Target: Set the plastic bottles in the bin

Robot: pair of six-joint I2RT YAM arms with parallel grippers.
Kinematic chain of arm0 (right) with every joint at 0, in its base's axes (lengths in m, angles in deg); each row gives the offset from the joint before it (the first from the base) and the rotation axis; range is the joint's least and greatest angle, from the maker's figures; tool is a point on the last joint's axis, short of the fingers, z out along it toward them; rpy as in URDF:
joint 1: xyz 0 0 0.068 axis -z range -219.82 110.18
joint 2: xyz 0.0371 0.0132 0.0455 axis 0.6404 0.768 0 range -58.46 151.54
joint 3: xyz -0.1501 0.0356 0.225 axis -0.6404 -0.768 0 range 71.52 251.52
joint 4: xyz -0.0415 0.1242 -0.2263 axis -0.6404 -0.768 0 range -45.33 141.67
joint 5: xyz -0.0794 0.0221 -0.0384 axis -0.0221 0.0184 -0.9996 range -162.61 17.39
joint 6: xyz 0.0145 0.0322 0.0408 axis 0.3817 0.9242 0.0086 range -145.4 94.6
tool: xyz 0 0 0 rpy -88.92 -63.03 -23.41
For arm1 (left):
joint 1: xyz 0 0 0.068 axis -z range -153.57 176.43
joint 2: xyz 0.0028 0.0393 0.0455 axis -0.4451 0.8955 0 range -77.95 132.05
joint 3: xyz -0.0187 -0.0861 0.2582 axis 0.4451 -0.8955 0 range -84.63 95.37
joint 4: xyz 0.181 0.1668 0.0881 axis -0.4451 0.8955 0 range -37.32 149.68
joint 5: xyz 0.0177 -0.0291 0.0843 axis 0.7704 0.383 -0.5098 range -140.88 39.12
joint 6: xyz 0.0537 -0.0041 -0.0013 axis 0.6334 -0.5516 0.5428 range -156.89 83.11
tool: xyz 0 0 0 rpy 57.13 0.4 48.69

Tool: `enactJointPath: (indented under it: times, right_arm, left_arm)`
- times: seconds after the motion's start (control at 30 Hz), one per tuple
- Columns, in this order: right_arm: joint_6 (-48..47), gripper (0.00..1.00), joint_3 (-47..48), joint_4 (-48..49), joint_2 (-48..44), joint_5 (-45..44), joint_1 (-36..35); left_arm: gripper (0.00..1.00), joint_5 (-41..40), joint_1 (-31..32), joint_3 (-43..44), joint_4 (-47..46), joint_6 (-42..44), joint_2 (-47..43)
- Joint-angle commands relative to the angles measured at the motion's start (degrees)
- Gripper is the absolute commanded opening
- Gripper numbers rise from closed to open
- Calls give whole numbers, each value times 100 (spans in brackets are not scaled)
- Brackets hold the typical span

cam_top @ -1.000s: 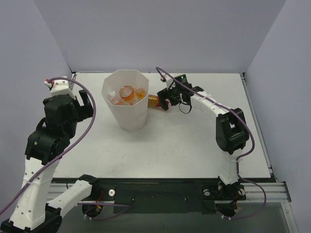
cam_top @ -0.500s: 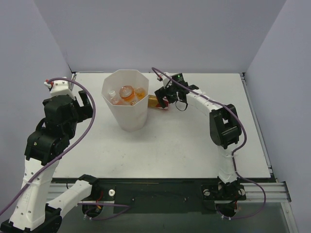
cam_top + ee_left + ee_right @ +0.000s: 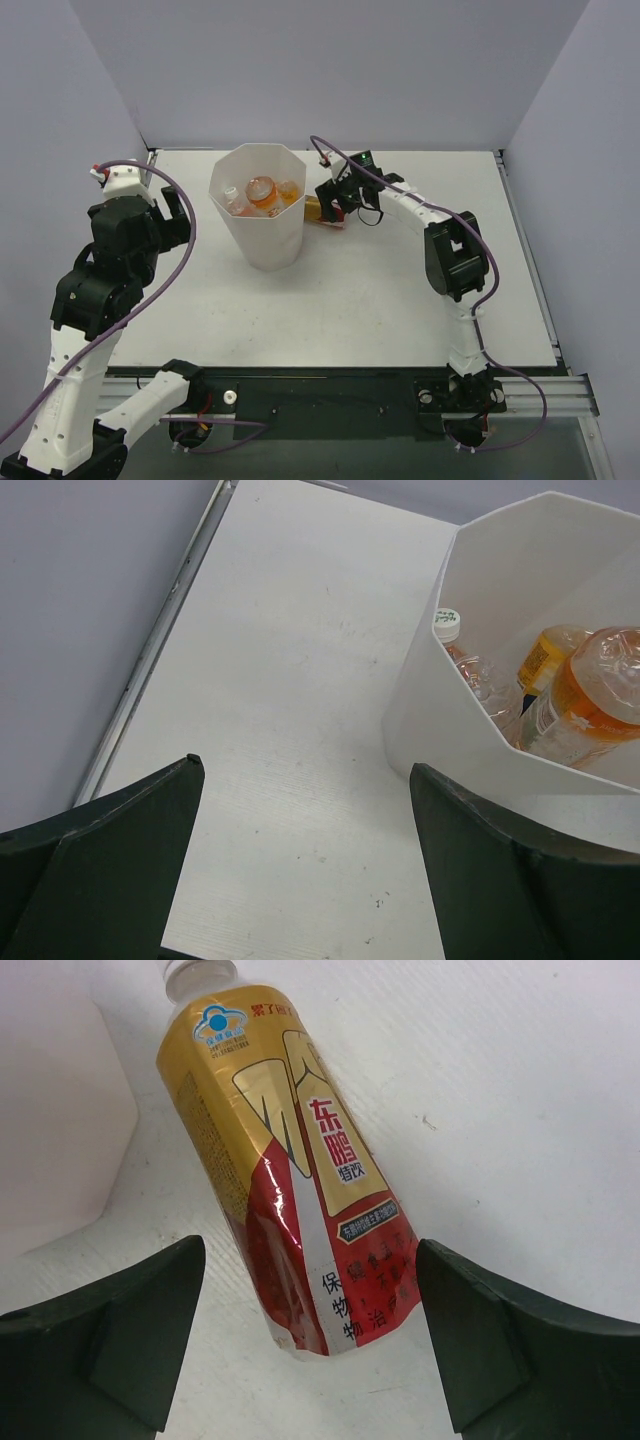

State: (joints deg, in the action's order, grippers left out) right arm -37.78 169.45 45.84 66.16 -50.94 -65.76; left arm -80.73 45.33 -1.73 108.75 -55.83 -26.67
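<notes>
The white octagonal bin (image 3: 266, 243) stands at the back middle of the table. It holds a clear white-capped bottle (image 3: 470, 666), an orange bottle with a dark label (image 3: 547, 654) and a clear bottle with orange contents (image 3: 598, 688). A white-capped bottle with a gold and red label (image 3: 290, 1160) lies on the table just right of the bin (image 3: 50, 1110); it also shows in the top view (image 3: 315, 208). My right gripper (image 3: 310, 1248) is open, its fingers either side of that bottle's base, not touching. My left gripper (image 3: 305, 765) is open and empty, left of the bin (image 3: 440, 730).
The table's left edge rail (image 3: 150, 660) runs beside my left gripper. Grey walls close the table at the back and sides. My right arm (image 3: 455, 250) arches over the table's right middle.
My right gripper has moved left toward the bin and now straddles the lying bottle's base. The left arm has not moved.
</notes>
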Motion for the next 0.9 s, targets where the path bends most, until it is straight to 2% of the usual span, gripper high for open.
enactJointPath:
  times: [0.0, 0.07, 0.13, 0.3, 0.43, 0.6, 0.73, 0.87]
  right_arm:
    - [262, 80, -124, 46, -157, 372, -35]
    - [254, 78, -204, -41, -201, 390, -69]
    - [175, 72, -195, -207, -218, 347, -113]
    - [446, 53, -615, -77, -517, 110, -140]
    - [728, 47, -1195, 222, -1052, -293, -166]
    - [1123, 45, -1794, 126, -1729, -917, -202]
    - [1826, 45, -2689, 72, -2406, -1288, -184]
    - [2249, 52, -3788, 494, -3153, -1139, -202]
  left_arm:
    - [95, -30, -44, 236, -61, -22, -22]
    - [95, 14, -44, 236, -70, -22, -22]
    - [95, 5, -44, 227, -79, -13, -31]
    - [95, -13, -44, 201, -97, 22, -57]
    - [95, 14, -44, 183, -105, 31, -84]
    - [95, 119, -44, 183, -141, 83, -119]
    - [95, 111, -44, 166, -167, 92, -189]
    - [95, 111, -44, 34, -202, 110, -207]
